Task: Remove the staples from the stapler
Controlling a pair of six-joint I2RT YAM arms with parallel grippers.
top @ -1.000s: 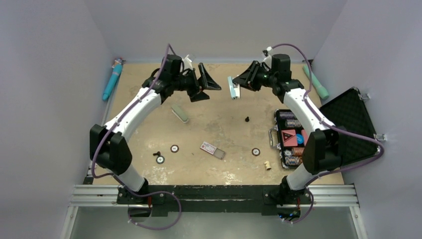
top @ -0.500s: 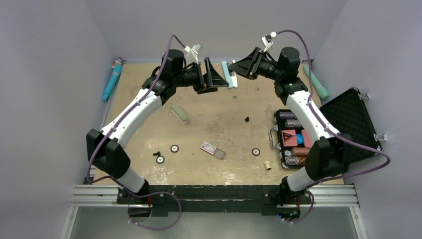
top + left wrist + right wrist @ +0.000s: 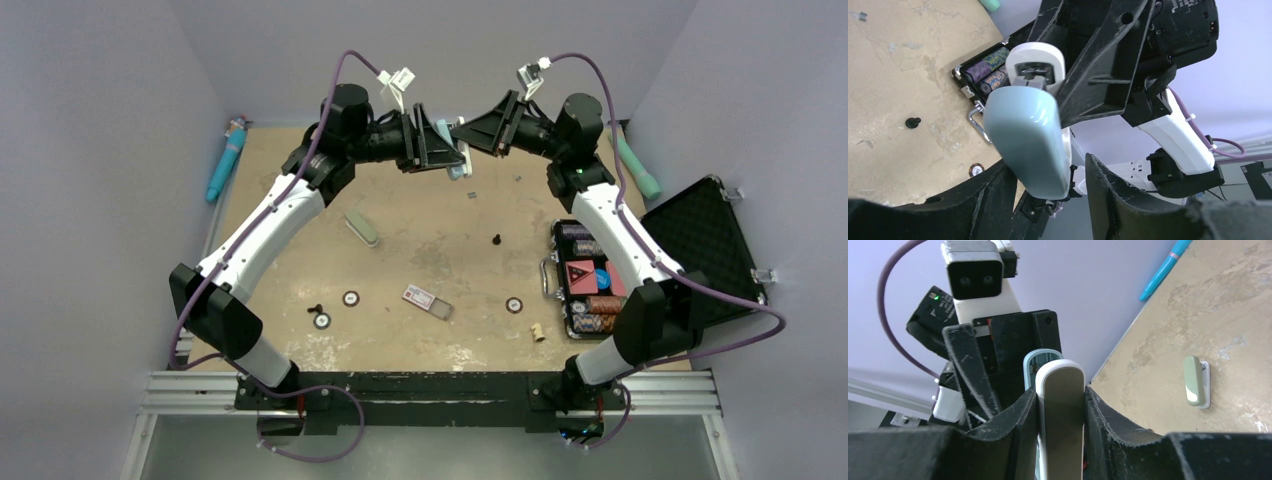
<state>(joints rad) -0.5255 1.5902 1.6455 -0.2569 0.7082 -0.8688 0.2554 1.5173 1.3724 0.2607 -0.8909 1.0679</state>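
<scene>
Stapler (image 3: 1060,420) pinched in right gripper (image 3: 1060,395), long axis crosswise to spread left gripper (image 3: 1050,170).

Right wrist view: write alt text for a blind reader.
The right gripper clamps a white and pale-blue plastic stapler between its black fingers, centre frame. The open left gripper sits behind it; a grey-green stapler lies on the tan table.

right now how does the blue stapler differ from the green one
The blue stapler is pale blue; the green stapler is sage green. The blue stapler is held up in the right gripper; the green stapler lies on the table, untouched. Both are small, with white bases.
</scene>
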